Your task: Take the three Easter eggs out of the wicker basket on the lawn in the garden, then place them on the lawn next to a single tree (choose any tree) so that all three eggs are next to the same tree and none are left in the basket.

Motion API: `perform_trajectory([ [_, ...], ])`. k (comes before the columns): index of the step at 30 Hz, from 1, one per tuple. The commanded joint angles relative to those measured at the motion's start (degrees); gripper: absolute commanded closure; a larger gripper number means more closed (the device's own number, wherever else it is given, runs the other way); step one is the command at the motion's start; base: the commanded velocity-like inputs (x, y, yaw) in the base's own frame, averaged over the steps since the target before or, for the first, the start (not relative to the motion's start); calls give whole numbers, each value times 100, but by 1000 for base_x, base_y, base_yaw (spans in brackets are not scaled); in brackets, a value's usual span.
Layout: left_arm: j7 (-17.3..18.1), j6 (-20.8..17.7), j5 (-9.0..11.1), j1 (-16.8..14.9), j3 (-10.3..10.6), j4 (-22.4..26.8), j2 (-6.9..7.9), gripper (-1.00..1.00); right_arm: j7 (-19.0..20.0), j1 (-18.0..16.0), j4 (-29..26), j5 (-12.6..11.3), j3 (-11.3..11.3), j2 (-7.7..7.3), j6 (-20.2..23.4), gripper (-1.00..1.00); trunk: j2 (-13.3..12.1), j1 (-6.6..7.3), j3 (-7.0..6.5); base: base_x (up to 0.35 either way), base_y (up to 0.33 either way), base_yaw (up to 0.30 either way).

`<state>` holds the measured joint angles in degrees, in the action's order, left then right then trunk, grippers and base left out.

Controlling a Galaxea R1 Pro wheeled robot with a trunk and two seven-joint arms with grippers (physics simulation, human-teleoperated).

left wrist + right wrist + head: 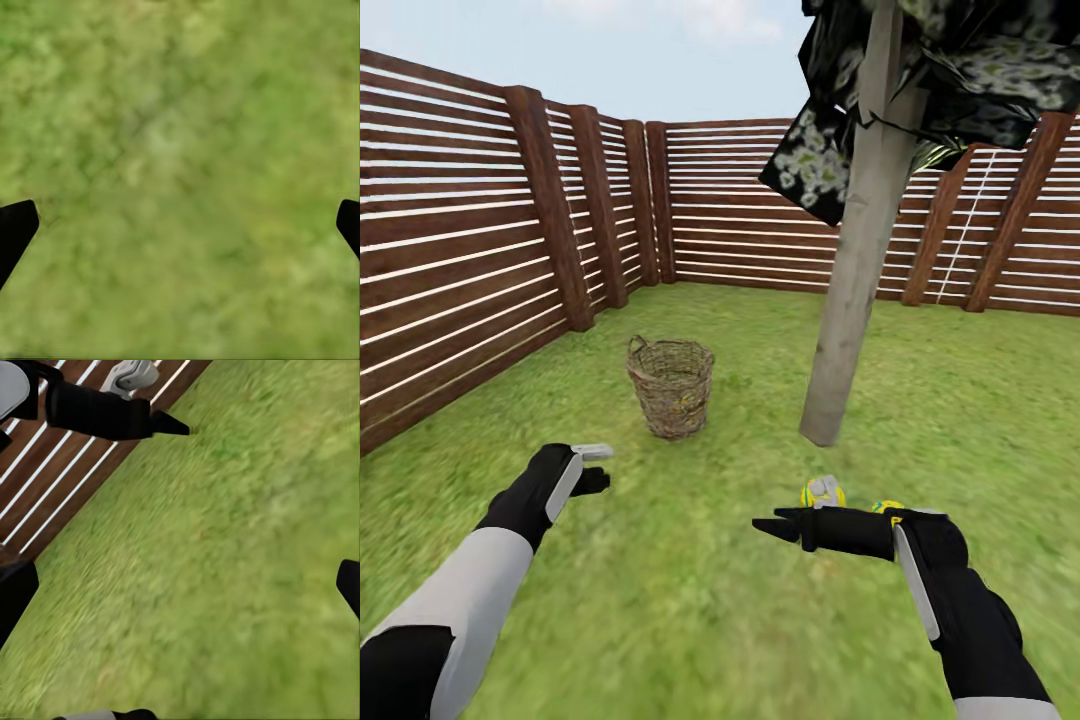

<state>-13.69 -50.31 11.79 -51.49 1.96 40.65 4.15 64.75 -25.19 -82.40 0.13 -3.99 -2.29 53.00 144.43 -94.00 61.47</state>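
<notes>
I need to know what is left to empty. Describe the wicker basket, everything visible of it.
The wicker basket is round, tan-brown and of open weave, narrowing a little toward its base, with a small loop handle on the rim at its left. It stands upright on the lawn, left of the tree trunk and apart from it, ahead of both grippers. Nothing touches it but the grass. A yellowish fleck shows through the weave low down; whether that is an egg cannot be told.
</notes>
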Motion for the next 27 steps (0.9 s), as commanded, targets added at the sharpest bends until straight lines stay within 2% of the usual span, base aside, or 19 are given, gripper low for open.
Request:
perform_trajectory([
  [1,-49,-18,60,-2,22,4,5,-100,20,-3,-4,4,-5,0,44,-100,0,3,-17,0,130,290],
  [27,-63,-175,59,-2,24,154,7,-100,20,-3,-4,13,4,0,44,-100,-34,70,-593,0,16,290],
])
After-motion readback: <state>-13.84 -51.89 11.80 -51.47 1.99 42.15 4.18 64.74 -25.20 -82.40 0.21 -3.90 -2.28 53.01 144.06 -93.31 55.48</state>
